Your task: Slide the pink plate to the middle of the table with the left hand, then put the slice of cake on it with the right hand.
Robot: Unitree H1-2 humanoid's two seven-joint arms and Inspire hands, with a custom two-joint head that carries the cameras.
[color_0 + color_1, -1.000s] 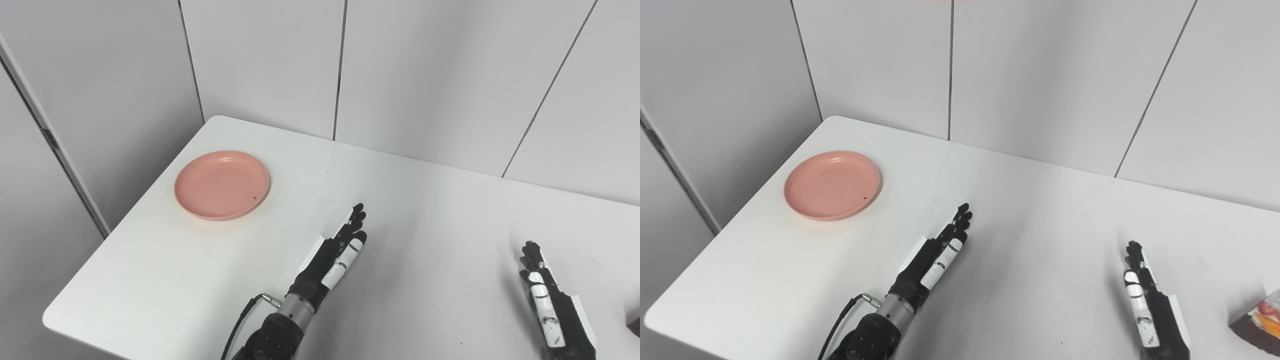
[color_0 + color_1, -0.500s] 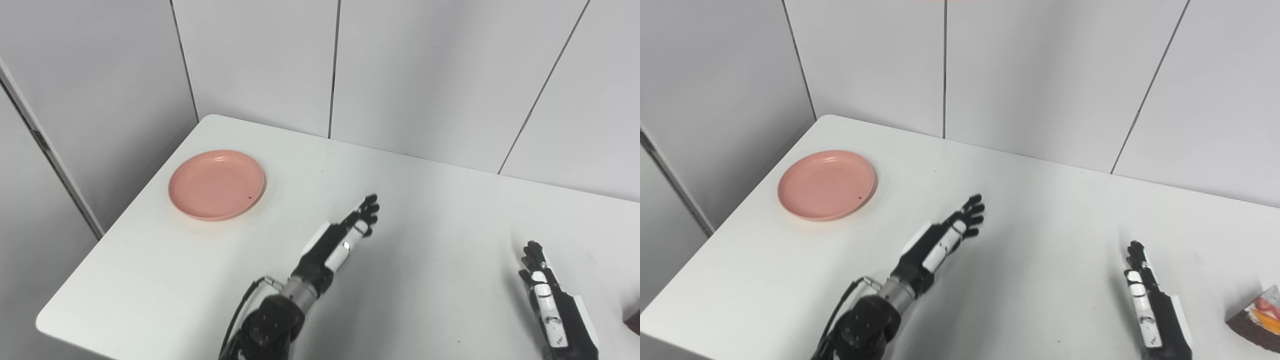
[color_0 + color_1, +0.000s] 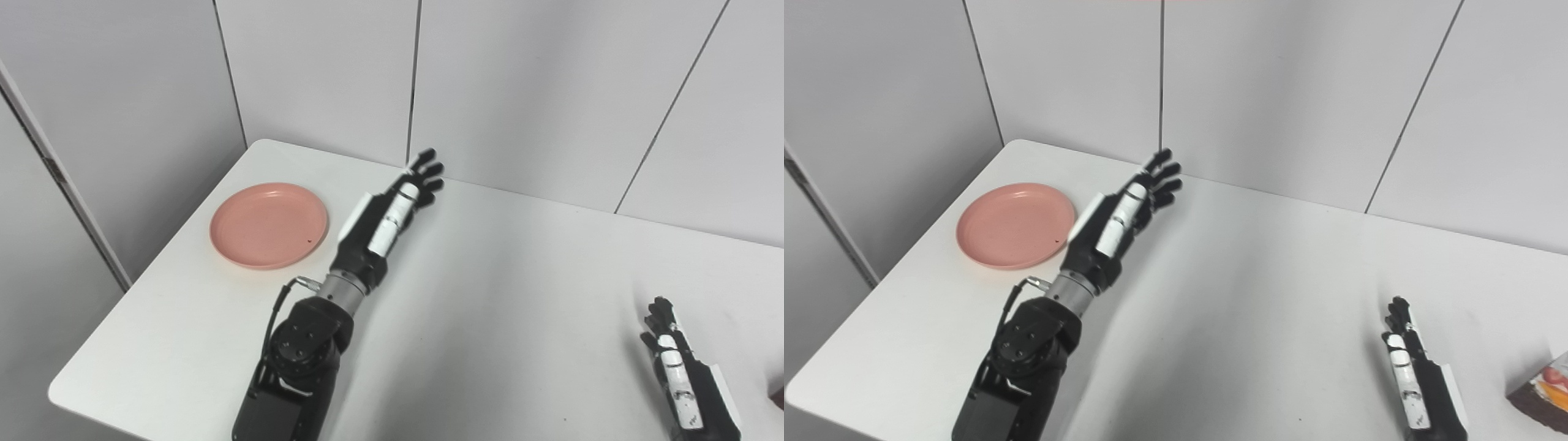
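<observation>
Two hands showed in the left eye view: the left hand (image 3: 392, 205) raised with fingers spread, empty, just beside the pink plate (image 3: 269, 224), which sat near the table's (image 3: 490, 306) far left corner. Round, shallow and smooth, it looked light and rigid; pressing on its raised rim should slide it. In the right eye view, the right hand (image 3: 1415, 367) rested open, near the soft, crumbly-looking slice of cake (image 3: 1542, 392) at the right edge.

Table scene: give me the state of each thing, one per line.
pink plate: empty, near the table's left edge.
slice of cake: on the table at the right edge, untouched.
left hand: open, raised beside the plate, holding nothing.
right hand: open, low, idle.
</observation>
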